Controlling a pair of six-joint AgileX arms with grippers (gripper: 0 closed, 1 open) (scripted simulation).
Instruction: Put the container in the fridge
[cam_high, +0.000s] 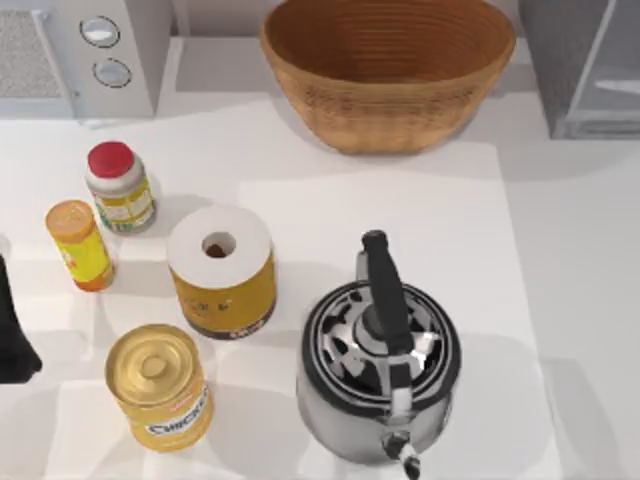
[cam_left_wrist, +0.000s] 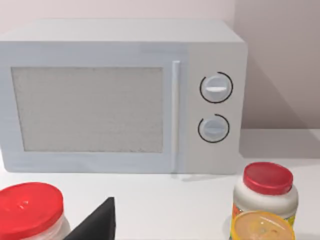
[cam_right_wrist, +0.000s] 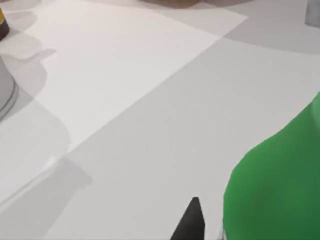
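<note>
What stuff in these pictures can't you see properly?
- Fridge: cut by the top view's right edge, so its door state is unclear.
- Green thing: cut by the right wrist view's edge; can't tell what it is.
- Left pincer: just a dark tip in the left wrist view.
- Red-lidded jar: cut by that view's edge.

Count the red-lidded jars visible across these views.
2: one red-lidded jar at the table's left, near the microwave; another red lid close beside the left gripper in its wrist view. More may be hidden.

The white table (cam_high: 590, 300) carries a kettle (cam_high: 380, 370). Behind the kettle sits a wicker basket (cam_high: 388, 70); left of it stand a yellow tin (cam_high: 221, 272), a gold can (cam_high: 160, 388), and two jars (cam_high: 120, 187).
</note>
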